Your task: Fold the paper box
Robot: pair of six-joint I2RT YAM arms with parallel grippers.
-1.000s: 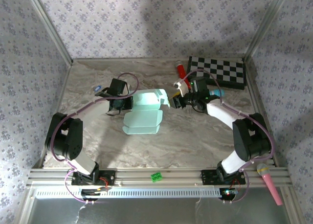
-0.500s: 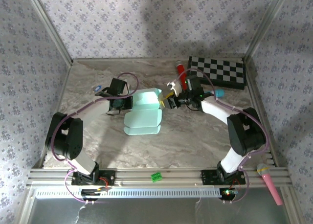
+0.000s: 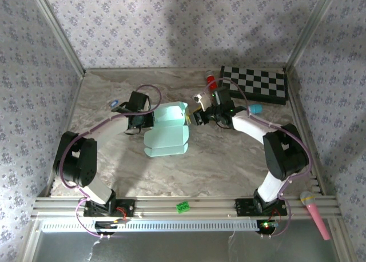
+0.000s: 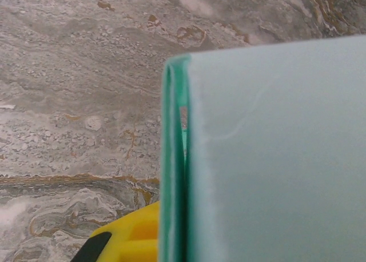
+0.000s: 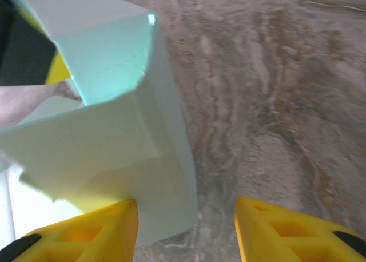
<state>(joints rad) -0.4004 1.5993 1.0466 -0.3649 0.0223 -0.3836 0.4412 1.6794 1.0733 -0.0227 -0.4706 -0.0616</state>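
The paper box [image 3: 167, 130] is pale mint card, partly folded, lying mid-table with an upright panel at its far end. My left gripper [image 3: 143, 120] is shut on the box's left wall. In the left wrist view the doubled card edge [image 4: 173, 159] runs up from one yellow finger [image 4: 128, 239], and the mint panel [image 4: 274, 147] hides the other finger. My right gripper [image 3: 194, 116] stands open at the box's right end. There the box corner [image 5: 166, 205] sits between the jaws, against the left finger [image 5: 86, 236]; the right finger [image 5: 286, 230] is apart from it.
A checkerboard [image 3: 254, 83] lies at the back right with a red object [image 3: 210, 79] beside it. A teal toy microphone [image 3: 254, 109] sits behind the right arm. A pink microphone [image 3: 314, 213] and a green piece [image 3: 183, 206] rest on the front rail.
My right gripper has moved left up to the box's right end, and the end flap there has been pushed in. The left gripper has kept its hold without moving.
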